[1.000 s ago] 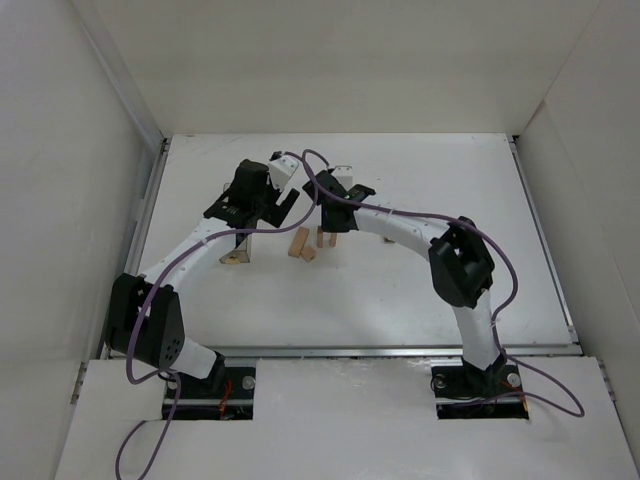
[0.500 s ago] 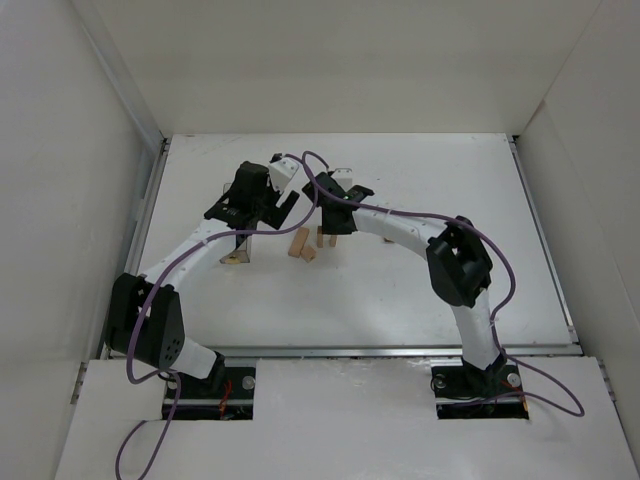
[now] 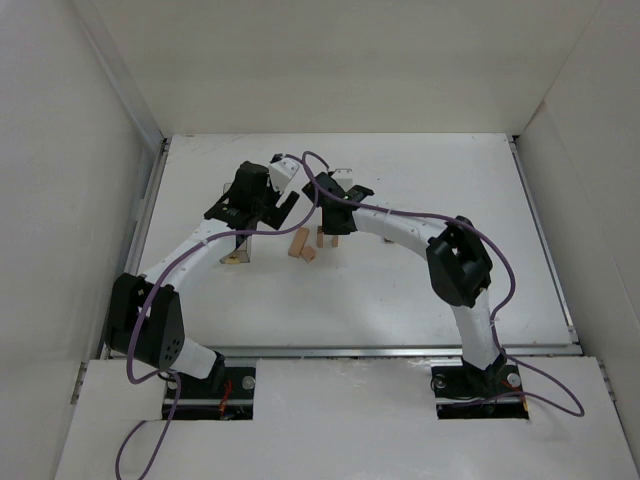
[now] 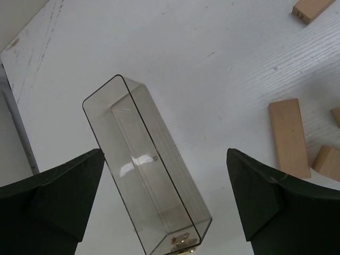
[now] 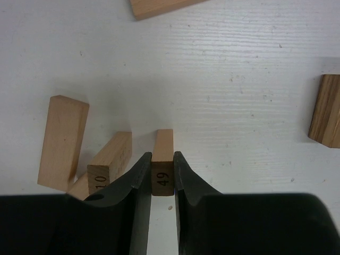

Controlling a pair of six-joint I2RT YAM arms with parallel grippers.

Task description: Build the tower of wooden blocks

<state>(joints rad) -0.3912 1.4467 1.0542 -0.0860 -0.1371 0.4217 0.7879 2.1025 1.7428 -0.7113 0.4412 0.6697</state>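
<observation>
The right gripper [image 5: 162,159] is clenching a small tan wooden block [image 5: 162,169] mid-table, with tan planks [image 5: 109,159] crowding just beside it. The left gripper [image 4: 164,159] is hanging released over a clear plastic box [image 4: 143,175]. Both arms are staying almost unmoved.

Right tool [image 5: 162,178] clamped on numbered wood block [image 5: 162,159]
</observation>
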